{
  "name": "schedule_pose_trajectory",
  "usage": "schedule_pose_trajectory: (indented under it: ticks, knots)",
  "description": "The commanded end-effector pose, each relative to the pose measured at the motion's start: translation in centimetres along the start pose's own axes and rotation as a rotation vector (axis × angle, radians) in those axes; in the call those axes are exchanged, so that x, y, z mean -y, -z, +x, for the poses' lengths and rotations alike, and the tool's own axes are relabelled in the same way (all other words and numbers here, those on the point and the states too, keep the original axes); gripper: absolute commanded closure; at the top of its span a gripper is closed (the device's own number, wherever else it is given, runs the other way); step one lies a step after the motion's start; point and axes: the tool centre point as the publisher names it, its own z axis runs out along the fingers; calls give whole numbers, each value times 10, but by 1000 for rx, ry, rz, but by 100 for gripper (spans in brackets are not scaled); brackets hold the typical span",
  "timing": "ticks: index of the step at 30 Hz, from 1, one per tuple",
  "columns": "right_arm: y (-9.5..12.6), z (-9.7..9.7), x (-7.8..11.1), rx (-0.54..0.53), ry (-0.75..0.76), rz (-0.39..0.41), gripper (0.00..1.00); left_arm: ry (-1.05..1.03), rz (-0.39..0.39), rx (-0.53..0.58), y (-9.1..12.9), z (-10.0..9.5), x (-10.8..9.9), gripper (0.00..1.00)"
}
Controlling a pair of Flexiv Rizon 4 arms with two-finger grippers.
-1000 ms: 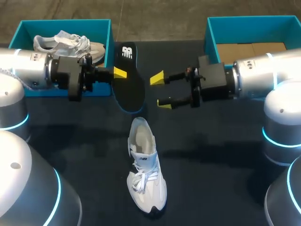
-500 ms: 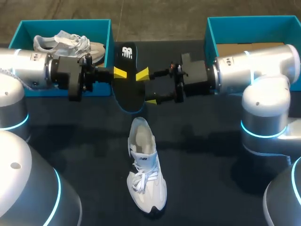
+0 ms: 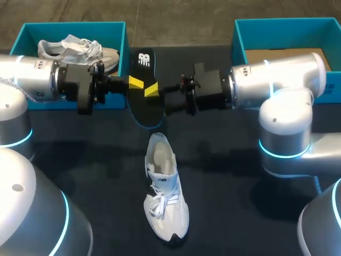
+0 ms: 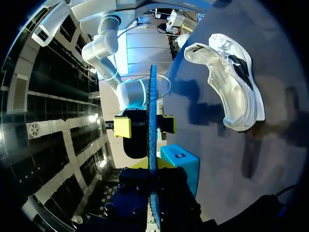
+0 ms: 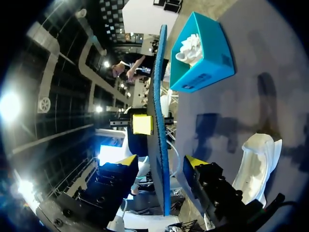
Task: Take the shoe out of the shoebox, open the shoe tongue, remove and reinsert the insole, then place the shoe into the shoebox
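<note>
A black insole [image 3: 141, 106] is out of the shoe and held flat above the surface [image 3: 229, 202], clamped in the left end effector [image 3: 136, 83]. The right end effector [image 5: 161, 161] straddles the same insole from the opposite side. Its yellow tips are spread with a gap on either side, so it is released. The white shoe [image 3: 165, 197] lies on the surface below both end effectors, its mouth gaping.

Unboxing and insole removal look done; reinsertion and boxing remain.

There are one insole, two shoes and two shoeboxes. The second shoe [image 3: 77, 48] lies in the left shoebox [image 3: 74, 25] behind the left end effector. The right shoebox [image 3: 287, 22], behind the right arm, holds no shoe.
</note>
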Motion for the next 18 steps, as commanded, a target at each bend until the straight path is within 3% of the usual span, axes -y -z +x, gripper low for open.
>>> schedule_pose_trajectory:
  ticks: [1, 3, 6, 14, 18]
  knots:
    - [-7, 4, 0, 1, 0, -17, 41, -1, -3, -2, 0, 0, 1, 100]
    - [-7, 6, -1, 1, 1, -18, 52, -1, -3, -2, 0, 0, 1, 100]
    - [-5, 8, -1, 6, 1, -17, 59, -1, -3, -2, 0, 0, 1, 100]
    - [-2, 9, -1, 11, 4, -18, 64, -1, -3, -2, 0, 0, 1, 100]
    - [-1, 9, -1, 14, 3, -15, 73, -1, -3, -2, 0, 0, 1, 100]
